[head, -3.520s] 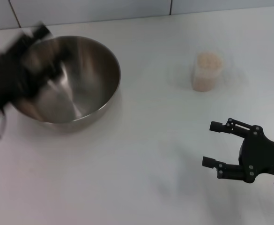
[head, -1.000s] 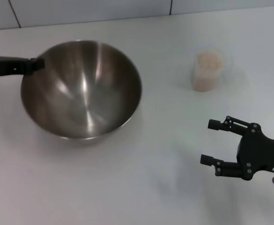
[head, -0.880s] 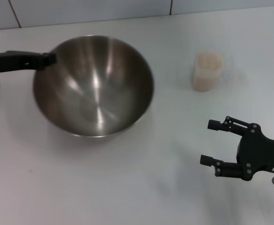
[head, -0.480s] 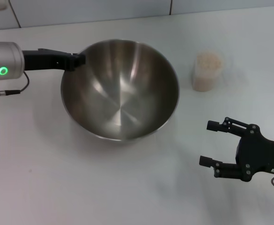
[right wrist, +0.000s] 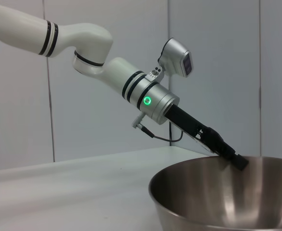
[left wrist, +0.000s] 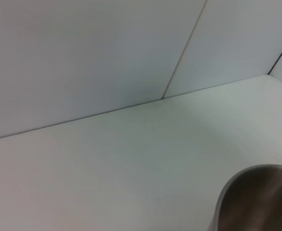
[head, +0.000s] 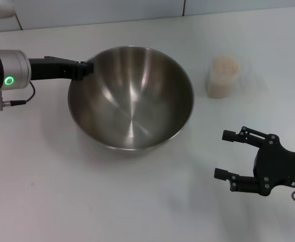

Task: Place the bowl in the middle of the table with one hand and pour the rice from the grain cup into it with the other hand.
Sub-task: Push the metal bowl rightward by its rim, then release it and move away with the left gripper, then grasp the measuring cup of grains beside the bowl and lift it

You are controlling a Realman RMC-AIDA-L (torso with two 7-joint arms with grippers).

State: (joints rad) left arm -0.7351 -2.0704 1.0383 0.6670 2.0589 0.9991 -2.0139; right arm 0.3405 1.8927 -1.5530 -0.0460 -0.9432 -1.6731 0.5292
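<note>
Steel bowl [head: 131, 98] rim being released by left end effector [right wrist: 239, 160].

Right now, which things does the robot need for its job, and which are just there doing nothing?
Needed for the job:
- bowl, being released at its rim by the left pincer
- grain cup with rice
- right pincer, open, waiting near the cup
- table

Just there:
- tiled wall behind the table
</note>
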